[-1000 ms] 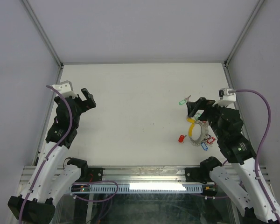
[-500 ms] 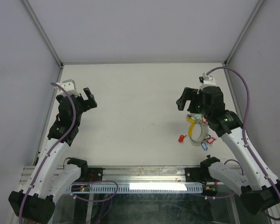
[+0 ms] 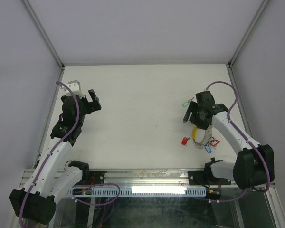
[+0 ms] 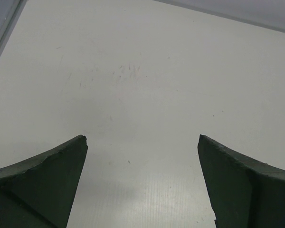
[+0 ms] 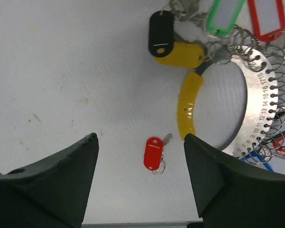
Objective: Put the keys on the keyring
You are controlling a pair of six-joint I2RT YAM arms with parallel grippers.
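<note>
The keyring point(image 5: 265, 102) is a silvery numbered plate edged with wire coils, with a yellow arc point(image 5: 187, 105) on its inner side; it lies at the table's right point(image 3: 203, 138). On its coils hang keys with green point(image 5: 223, 15), red point(image 5: 266, 18), yellow point(image 5: 181, 54) and black point(image 5: 160, 32) tags. A loose red-tagged key point(image 5: 153, 153) point(image 3: 185, 141) lies left of the ring, and a green-tagged key point(image 3: 185, 103) lies farther back. My right gripper point(image 5: 140, 137) point(image 3: 189, 114) hovers open behind the red key, touching nothing. My left gripper point(image 4: 142, 137) point(image 3: 91, 99) is open and empty over bare table far left.
Blue point(image 3: 208, 148) and red point(image 3: 214, 141) tags stick out at the ring's near side. A metal frame rail point(image 3: 133, 175) runs along the table's near edge, and grey walls close the other sides.
The right arm swung left, then came down with its wrist turned, jaws now behind the loose red key. The left arm shifted slightly.
</note>
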